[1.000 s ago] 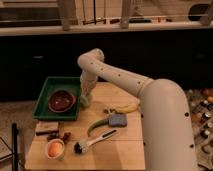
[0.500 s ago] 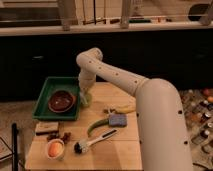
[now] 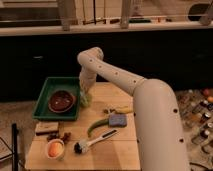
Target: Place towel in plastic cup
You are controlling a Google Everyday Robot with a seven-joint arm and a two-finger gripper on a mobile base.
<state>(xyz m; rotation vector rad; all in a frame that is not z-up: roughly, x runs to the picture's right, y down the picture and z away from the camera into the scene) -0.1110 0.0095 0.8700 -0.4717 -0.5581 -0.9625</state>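
Observation:
My gripper (image 3: 84,96) hangs at the end of the white arm (image 3: 115,75), well above the table by the right rim of the green tray (image 3: 44,95). A pale greenish, see-through thing (image 3: 85,101) sits right under the gripper; I cannot tell whether it is the towel, the plastic cup, or both. A small white cup (image 3: 55,149) with something orange in it stands at the front left of the table. No separate towel shows anywhere else.
A brown bowl (image 3: 62,100) sits in the tray. On the wooden table (image 3: 120,150) lie a banana (image 3: 121,111), a blue-grey sponge (image 3: 118,120), a green vegetable (image 3: 96,127), a dish brush (image 3: 95,140), a wooden block (image 3: 46,127) and dark bits (image 3: 59,136).
The gripper has shifted slightly left, closer to the tray's right rim. Everything on the table stays where it was.

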